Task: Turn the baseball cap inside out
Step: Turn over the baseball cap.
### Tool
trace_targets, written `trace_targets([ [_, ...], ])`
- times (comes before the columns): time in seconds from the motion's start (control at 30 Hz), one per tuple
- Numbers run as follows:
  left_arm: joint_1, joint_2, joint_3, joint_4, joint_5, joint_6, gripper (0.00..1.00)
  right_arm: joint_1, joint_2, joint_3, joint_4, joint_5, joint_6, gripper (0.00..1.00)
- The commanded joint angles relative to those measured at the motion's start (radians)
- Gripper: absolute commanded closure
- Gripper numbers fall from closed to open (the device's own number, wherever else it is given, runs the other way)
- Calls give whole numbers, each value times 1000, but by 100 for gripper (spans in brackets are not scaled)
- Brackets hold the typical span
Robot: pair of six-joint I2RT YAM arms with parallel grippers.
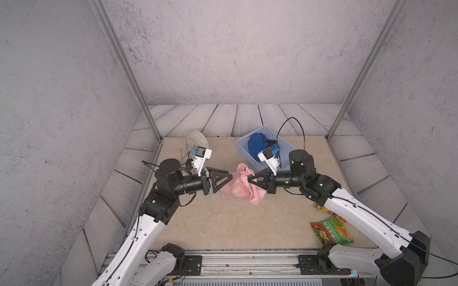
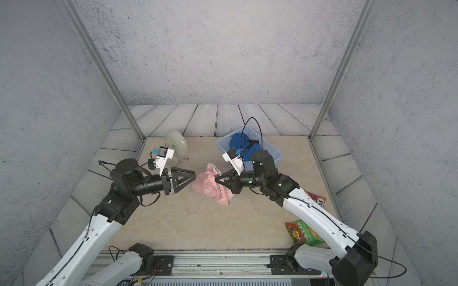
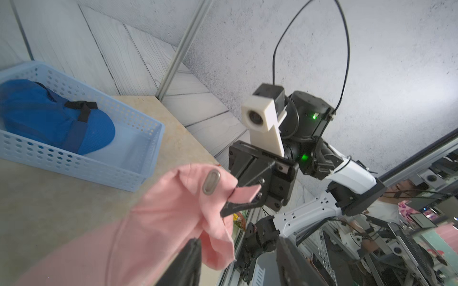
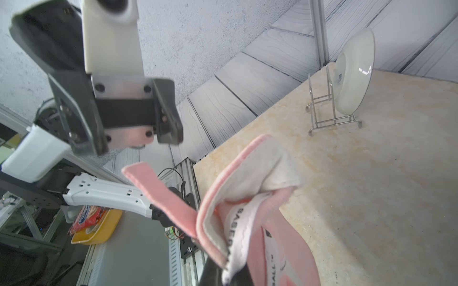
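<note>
Pink cap (image 1: 235,190): right gripper (image 1: 249,178) clamped; left gripper (image 1: 229,173) parted.

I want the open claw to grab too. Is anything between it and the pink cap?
Nothing visible is in the way. The left gripper is open right beside the pink baseball cap, which the right gripper pinches by its edge.

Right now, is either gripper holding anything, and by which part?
The right gripper is shut on the pink cap, pinching its rear edge beside the metal strap buckle. The left gripper is open, gripping nothing.
</note>
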Motion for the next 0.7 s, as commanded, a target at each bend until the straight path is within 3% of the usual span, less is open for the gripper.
trace_targets([
  [0.0, -52, 12, -63, 160, -16, -112, 46, -5, -27, 3, 101, -4, 58, 100],
  [0.3, -171, 155, -2, 186, 52, -64, 44, -6, 7, 40, 163, -154, 129, 100],
  [0.47, -226, 244, 41, 220, 112, -51, 65, -8, 16, 56, 164, -165, 138, 100],
  [0.67, -253, 259, 37, 251, 114, -58, 95, -22, 25, 61, 154, -92, 141, 100],
])
